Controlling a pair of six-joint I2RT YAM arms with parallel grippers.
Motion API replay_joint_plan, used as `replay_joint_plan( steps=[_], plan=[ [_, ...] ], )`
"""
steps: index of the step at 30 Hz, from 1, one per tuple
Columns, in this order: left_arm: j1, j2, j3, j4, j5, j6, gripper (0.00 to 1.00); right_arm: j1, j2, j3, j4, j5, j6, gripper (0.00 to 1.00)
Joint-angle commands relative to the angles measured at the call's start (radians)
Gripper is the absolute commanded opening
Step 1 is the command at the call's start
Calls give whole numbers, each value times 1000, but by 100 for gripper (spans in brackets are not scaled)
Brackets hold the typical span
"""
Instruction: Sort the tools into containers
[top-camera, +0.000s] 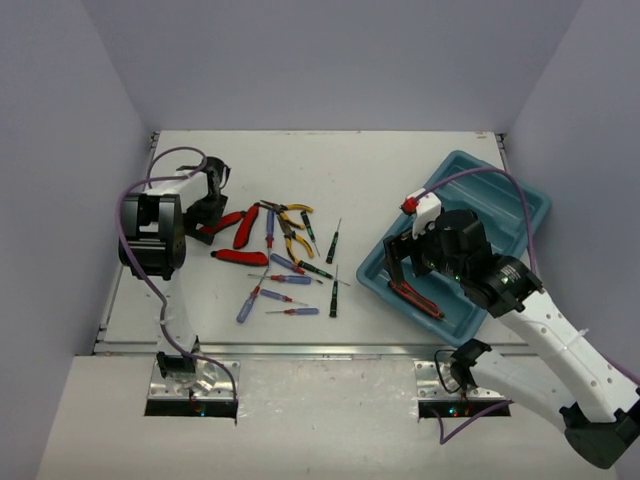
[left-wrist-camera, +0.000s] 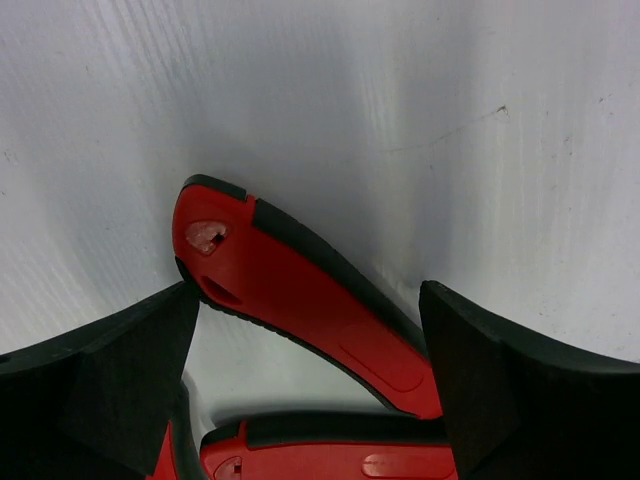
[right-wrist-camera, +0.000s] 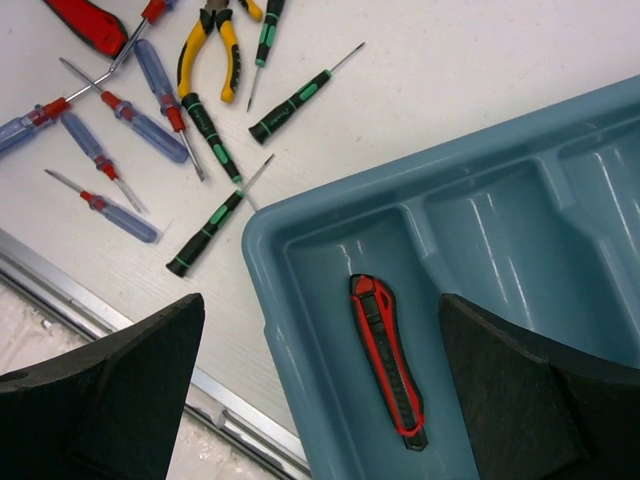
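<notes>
My left gripper (top-camera: 208, 222) is open and low over a red-black utility knife at the left end of the tool pile. In the left wrist view the knife lies on the table between my fingers (left-wrist-camera: 120, 370), which straddle it. My right gripper (top-camera: 412, 268) is open and empty above the near end of the teal tray (top-camera: 505, 200). A red-black utility knife (right-wrist-camera: 388, 360) lies in the tray's nearest long compartment (right-wrist-camera: 300, 300), between my fingertips in the right wrist view.
Loose on the table lie another red-black utility knife, a red tool (top-camera: 238, 257), yellow pliers (top-camera: 292, 228), blue screwdrivers (top-camera: 250, 298) and black-green screwdrivers (top-camera: 333, 290). The table's metal front edge (right-wrist-camera: 120, 320) runs below them. Walls enclose the table on three sides.
</notes>
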Motion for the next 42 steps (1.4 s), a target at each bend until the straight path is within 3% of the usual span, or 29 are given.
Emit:
replay_joint_plan(
  steps=[1, 8, 10, 17, 25, 31, 35, 42],
  plan=[
    [32, 34, 18, 76, 18, -11, 86, 1, 6, 2, 32, -64, 4, 99],
    [63, 90, 26, 132, 55, 4, 53, 1, 6, 4, 20, -63, 15, 99],
    [70, 99, 39, 139, 64, 8, 37, 0, 4, 6, 13, -94, 21, 99],
    [91, 101, 128, 112, 84, 21, 2, 1, -7, 4, -8, -93, 28, 99],
    [99, -149, 102, 139, 80, 30, 0, 1, -34, 4, -12, -81, 51, 99],
    [9, -439, -28, 212, -86, 53, 0, 1, -69, 14, 15, 48, 116, 99],
    [-123, -562, -90, 206, -108, 34, 0, 1, -103, 30, 15, 118, 160, 99],
    [-308, -675, -277, 341, 24, -39, 0, 1, -141, 52, -5, 151, 169, 99]
  ],
)
